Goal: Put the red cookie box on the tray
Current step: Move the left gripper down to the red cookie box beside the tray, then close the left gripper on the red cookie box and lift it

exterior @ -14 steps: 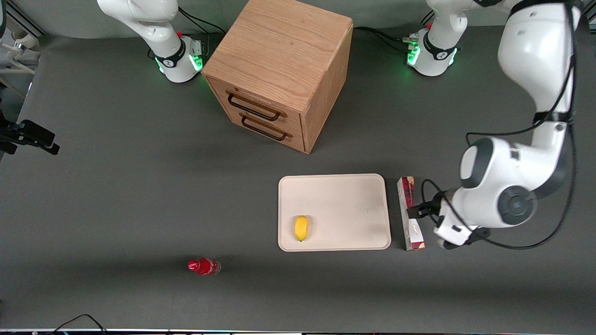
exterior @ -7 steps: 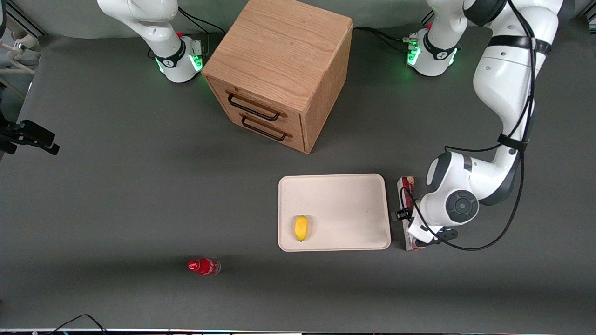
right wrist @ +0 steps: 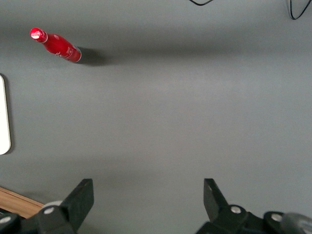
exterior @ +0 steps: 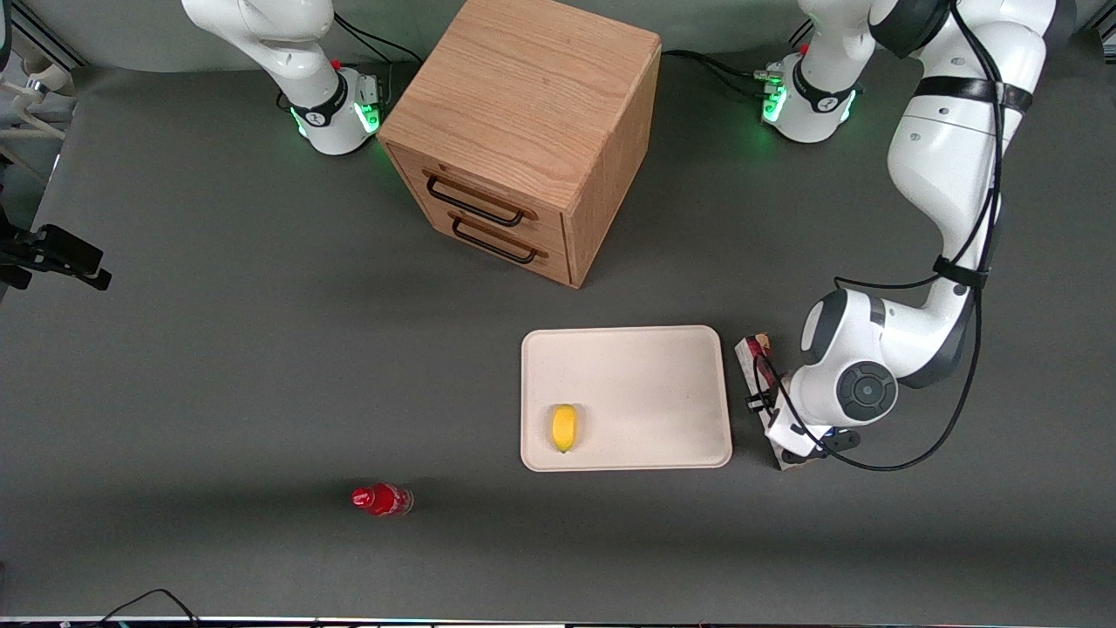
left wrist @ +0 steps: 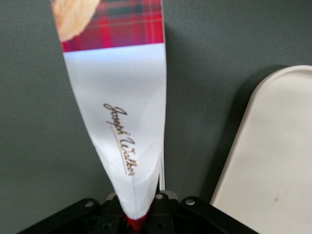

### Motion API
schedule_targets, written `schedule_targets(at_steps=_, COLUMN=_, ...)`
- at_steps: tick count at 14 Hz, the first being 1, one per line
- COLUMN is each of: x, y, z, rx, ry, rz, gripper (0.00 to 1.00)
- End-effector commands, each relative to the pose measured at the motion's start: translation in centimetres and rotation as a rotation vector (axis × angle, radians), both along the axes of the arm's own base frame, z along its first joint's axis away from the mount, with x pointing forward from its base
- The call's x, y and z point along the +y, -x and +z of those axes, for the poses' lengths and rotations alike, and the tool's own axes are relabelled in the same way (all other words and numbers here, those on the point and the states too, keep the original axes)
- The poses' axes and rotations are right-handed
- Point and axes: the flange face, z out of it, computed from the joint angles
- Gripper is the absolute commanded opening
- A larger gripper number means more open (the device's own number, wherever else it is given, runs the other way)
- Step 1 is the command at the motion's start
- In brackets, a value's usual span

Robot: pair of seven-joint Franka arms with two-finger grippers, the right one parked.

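Gripping the red cookie box (left wrist: 119, 122) near its middle, the left arm's gripper (exterior: 767, 410) sits low over the table, just beside the tray (exterior: 645, 366). Only a lemon (exterior: 564, 427) lies on the tray.

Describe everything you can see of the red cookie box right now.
The red cookie box is a long, narrow cardboard pack: red tartan at one end, a white section with gold script, a tan patch. It lies beside the tray, off it, toward the working arm's end, slightly skewed to the tray's edge. The gripper sits over its middle, its lower end running between the fingers; I can't tell whether it rests on the table.
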Motion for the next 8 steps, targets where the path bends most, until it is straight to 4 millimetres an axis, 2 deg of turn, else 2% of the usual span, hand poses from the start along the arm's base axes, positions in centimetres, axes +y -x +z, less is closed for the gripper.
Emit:
schedule_targets(at_steps=1, x=1.4, y=-0.2, z=3.3, rx=0.027, ry=-0.027, rz=0.001, gripper=0.0)
schedule_targets(at_steps=6, x=1.8, y=-2.1, z=14.3, rx=0.033, ry=0.014, rz=0.068, gripper=0.0)
schedule_targets(at_steps=8, x=0.0, y=-1.8, z=17.2, rx=0.017, ry=0.057, rz=0.079, gripper=0.0)
